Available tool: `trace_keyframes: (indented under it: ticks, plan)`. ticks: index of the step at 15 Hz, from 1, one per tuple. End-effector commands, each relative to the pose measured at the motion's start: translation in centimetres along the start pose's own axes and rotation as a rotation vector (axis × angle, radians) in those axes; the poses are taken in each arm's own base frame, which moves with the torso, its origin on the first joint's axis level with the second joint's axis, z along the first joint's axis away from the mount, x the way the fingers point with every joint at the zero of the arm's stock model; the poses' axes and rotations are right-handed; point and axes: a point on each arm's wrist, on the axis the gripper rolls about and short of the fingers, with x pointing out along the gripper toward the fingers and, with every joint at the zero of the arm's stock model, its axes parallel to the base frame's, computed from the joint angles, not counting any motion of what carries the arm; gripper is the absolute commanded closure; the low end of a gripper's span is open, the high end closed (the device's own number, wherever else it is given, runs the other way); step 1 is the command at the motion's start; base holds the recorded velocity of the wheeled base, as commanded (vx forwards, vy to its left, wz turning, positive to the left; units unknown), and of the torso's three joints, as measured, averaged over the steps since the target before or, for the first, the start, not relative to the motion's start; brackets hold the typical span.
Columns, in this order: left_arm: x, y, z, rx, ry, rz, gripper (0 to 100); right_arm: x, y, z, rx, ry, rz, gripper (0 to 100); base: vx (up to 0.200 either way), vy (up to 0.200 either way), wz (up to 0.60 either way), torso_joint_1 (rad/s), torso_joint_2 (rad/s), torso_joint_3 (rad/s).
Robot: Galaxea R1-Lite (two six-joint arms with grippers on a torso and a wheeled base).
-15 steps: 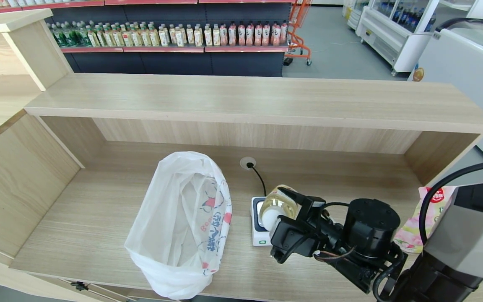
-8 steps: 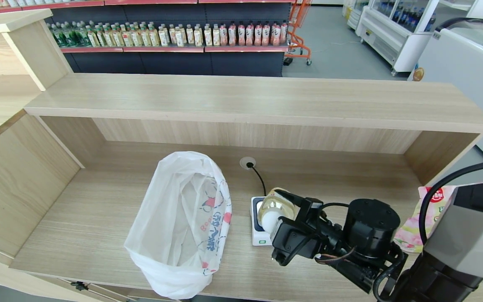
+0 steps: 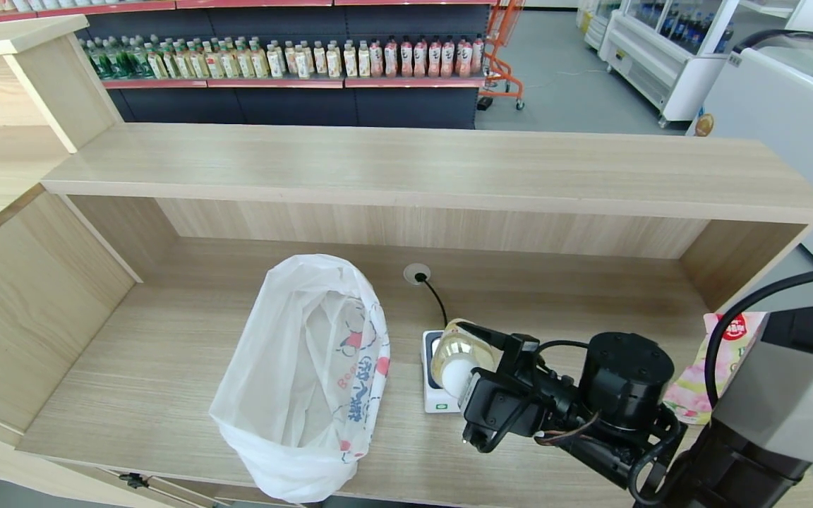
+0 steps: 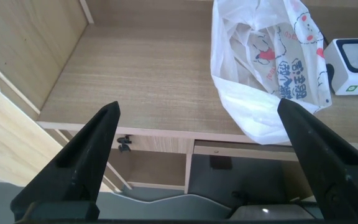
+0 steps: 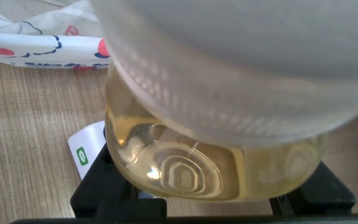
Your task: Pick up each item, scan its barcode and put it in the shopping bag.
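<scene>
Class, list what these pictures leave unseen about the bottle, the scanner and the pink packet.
Barcode on the bottle: head view, seen end-on inside the right gripper; right wrist view, too close and blurred.
Window of the scanner: head view, mostly behind the bottle.
Part of the pink packet: head view, behind the right arm.

Right gripper (image 3: 478,356), clamped on the bottle (image 3: 453,351) of yellow liquid, shifts slightly across the three moments. The bottle now sits a little nearer the shopping bag (image 3: 286,395), covering more of the white scanner (image 3: 437,403) beneath it.
</scene>
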Motion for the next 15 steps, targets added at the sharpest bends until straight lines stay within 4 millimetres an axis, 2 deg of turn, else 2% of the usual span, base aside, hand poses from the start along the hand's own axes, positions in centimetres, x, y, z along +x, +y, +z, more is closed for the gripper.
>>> trace_keyframes:
  ticks: [1,8,10,11,12,14,15]
  plan:
    - [0.0,0.0,0.0,0.000,0.000,0.000,0,0.0,0.0,-0.2,0.000,0.003,0.002,100,0.000,0.000,0.00,0.000,0.00,0.000]
    - [0.0,0.0,0.0,0.000,0.000,0.000,0,0.1,0.0,-0.6,-0.006,-0.003,0.012,100,0.000,0.000,0.00,0.000,0.00,0.000]
    - [0.0,0.0,0.0,0.000,0.000,0.000,0,0.1,-0.7,-1.0,-0.038,0.009,-0.015,100,0.000,0.000,0.00,0.000,0.00,0.000]
    - [0.0,0.0,0.0,-0.002,0.000,0.000,0,0.5,-2.7,-1.3,-0.124,-0.001,-0.083,100,0.000,0.000,0.00,0.000,0.00,0.000]
    - [0.0,0.0,0.0,0.000,0.000,0.000,0,0.0,-4.3,-0.6,-0.144,-0.017,-0.138,100,0.000,0.000,0.00,0.000,0.00,0.000]
    - [0.0,0.0,0.0,0.000,0.000,0.000,0,-1.8,-6.8,1.0,-0.116,0.034,-0.162,100,0.000,0.000,0.00,0.000,0.00,0.000]
    - [0.0,0.0,0.0,0.000,0.000,0.000,0,-3.2,-8.9,2.4,-0.045,0.074,-0.200,100,0.000,0.000,0.00,0.000,0.00,0.000]
